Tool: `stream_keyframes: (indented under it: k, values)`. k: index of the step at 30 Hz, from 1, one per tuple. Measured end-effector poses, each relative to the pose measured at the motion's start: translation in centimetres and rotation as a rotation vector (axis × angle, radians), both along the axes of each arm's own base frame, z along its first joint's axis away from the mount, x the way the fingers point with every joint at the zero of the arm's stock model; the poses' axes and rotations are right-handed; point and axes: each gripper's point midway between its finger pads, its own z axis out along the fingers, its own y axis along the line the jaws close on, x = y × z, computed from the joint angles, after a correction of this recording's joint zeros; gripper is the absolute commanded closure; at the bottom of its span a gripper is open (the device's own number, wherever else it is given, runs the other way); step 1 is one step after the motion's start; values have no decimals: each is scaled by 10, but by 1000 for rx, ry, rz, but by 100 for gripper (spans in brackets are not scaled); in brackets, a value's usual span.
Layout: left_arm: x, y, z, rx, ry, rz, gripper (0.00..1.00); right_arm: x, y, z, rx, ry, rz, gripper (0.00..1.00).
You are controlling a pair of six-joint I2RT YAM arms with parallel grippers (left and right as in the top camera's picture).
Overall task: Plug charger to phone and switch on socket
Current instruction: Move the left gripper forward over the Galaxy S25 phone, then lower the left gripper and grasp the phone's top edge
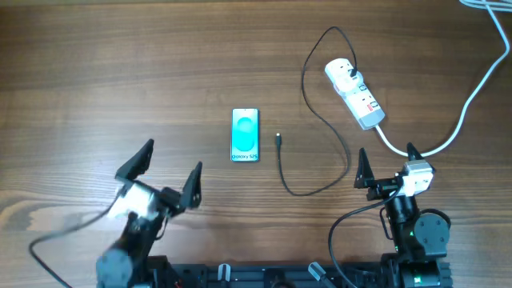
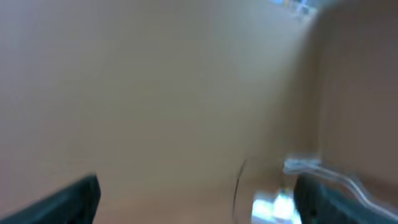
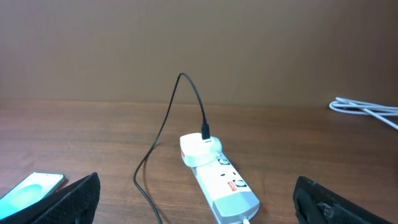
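**Charger tip lies loose beside the phone; both grippers open and empty**

The charger (image 1: pixel 279 158) is a thin black cable on the wooden table (image 1: pixel 120 64). Its small connector tip (image 1: pixel 278 139) lies just right of the phone (image 1: pixel 245 135), near it but not touching. The phone lies flat near the middle of the overhead frame. Its screen glows cyan, and the white text band is at its lower end. From the tip the cable runs toward the bottom of the frame, bends right, then climbs in a wide loop toward the top. It comes down into a black plug (image 1: pixel 352 74), which sits in the upper end of the socket (image 1: pixel 356 94).

The socket is a white strip lying at a slant in the upper right. Black-outlined marks run along it, with one red label; the switch is too small to tell. A thick white cord (image 1: pixel 472 92) leaves its lower end and sweeps away to the upper right corner.

The right gripper (image 1: pixel 388 164) sits just below the socket in the lower right. Its fingers are spread wide with nothing between them. In its wrist view the socket and plug are centred ahead, with the phone at the lower left edge.

The left gripper (image 1: pixel 166 172) sits at the lower left, well apart from the phone, jaws wide and holding nothing. Its wrist view is too blurred to read beyond the two dark fingers in the bottom corners.
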Motion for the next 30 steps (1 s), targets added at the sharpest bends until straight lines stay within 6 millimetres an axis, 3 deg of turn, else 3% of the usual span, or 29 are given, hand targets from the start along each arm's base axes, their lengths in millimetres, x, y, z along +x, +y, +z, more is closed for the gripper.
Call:
stream_keyframes:
  k: [1,3,5,7,9,10,12,14,17,19,21,24,25,30]
  values:
    - [-13,-3,22,-9,-99,-25,0,0,0,0,0,0,0,0]
    - [-60,0,81,-51,-397,-35,0,0,0,0,0,0,0,0]
    - [-71,10,108,-127,-436,-14,0,0,0,0,0,0,0,0]
    - [-70,15,141,-167,-365,-2,0,0,0,0,0,2,0,0]
    - [-57,18,182,-189,-192,25,0,0,0,-1,0,3,-1,0]
    - [-37,19,200,-193,-3,46,0,0,0,-1,0,3,-3,0]
    - [0,17,204,-150,402,72,0,0,-1,-1,0,4,-3,0]
    - [32,5,211,-106,687,18,0,0,-1,-1,0,5,-3,0]
    - [86,-12,195,-100,982,-96,1,0,-1,-1,0,5,-3,0]
    - [111,-23,164,-119,1173,-100,0,0,-1,-1,0,4,-3,0]
    - [125,-41,125,-77,1340,-49,0,0,-1,-1,0,4,-3,0]
    - [136,-67,32,80,1653,146,0,0,-1,-1,0,4,-3,0]
    - [142,-72,10,125,1704,196,0,0,-1,-1,0,4,-3,0]
    - [159,-97,-67,286,1855,295,0,0,-1,-1,0,4,-3,0]
